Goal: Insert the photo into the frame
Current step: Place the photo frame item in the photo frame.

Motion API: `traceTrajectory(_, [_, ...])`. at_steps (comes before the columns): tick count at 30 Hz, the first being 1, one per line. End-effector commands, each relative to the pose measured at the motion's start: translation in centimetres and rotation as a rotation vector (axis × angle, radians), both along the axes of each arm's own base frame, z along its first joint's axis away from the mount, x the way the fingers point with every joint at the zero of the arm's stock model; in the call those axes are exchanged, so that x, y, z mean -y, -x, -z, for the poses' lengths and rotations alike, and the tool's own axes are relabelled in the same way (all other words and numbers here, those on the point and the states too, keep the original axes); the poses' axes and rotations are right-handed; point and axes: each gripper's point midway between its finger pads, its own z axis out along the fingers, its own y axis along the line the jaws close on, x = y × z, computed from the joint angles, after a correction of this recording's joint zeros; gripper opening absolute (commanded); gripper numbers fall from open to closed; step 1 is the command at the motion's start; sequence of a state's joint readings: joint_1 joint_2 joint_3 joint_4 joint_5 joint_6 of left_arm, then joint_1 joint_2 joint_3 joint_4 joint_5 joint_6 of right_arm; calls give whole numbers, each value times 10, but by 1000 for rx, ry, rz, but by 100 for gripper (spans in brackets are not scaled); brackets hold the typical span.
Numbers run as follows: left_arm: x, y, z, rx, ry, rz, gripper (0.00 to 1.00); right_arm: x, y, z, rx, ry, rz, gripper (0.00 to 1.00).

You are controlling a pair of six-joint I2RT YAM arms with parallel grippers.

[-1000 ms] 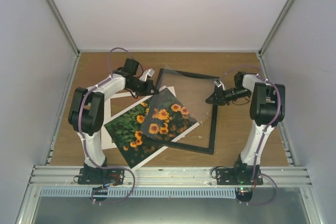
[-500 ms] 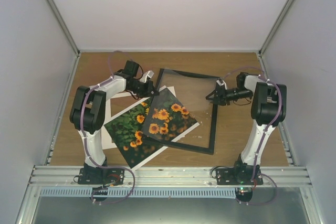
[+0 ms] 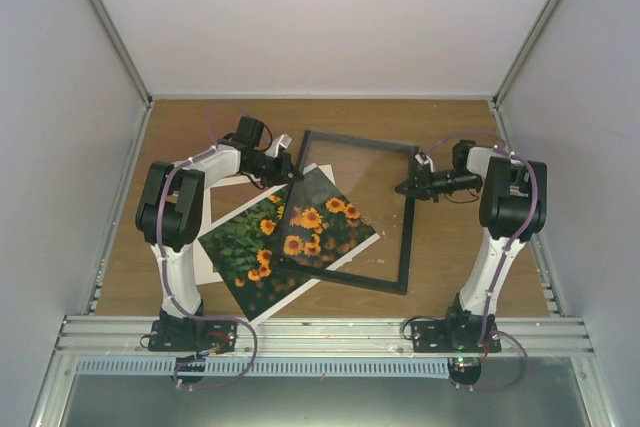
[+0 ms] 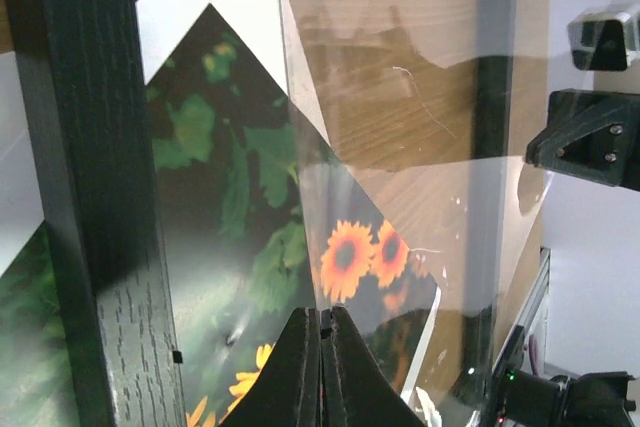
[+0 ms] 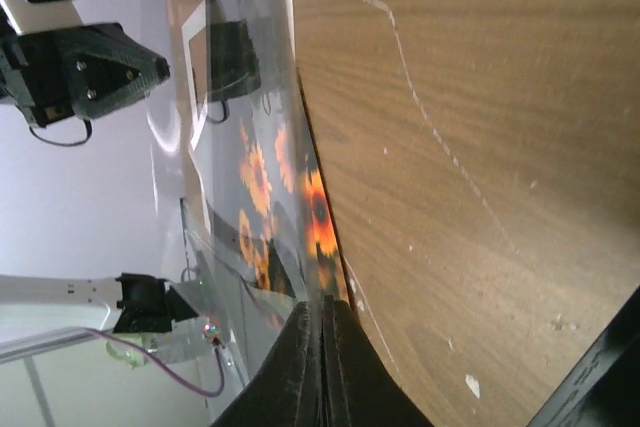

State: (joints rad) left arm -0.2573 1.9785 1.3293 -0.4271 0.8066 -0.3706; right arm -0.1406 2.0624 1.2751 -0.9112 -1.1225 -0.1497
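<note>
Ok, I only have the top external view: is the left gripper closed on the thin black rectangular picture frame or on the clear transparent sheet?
Observer: On the clear transparent sheet. The left wrist view shows the left gripper shut with the sheet's edge running in between its fingers; the thin black rectangular picture frame passes to one side, ungripped.
Operator: And the other arm?
Observer: Same sheet. The right wrist view shows the right gripper shut on its edge, over the brown wooden table.
</note>
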Motion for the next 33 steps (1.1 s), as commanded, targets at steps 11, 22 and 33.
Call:
traceTrajectory(11, [3, -15, 24, -19, 0, -21, 0, 9, -20, 20, 3, 88, 15, 15])
traceTrajectory(22, [0, 0, 17, -22, 3, 2, 0, 12, -11, 7, 47, 82, -22, 1])
traceTrajectory(33, [-8, 3, 3, 33, -11, 3, 0, 23, -9, -5, 84, 87, -9, 1])
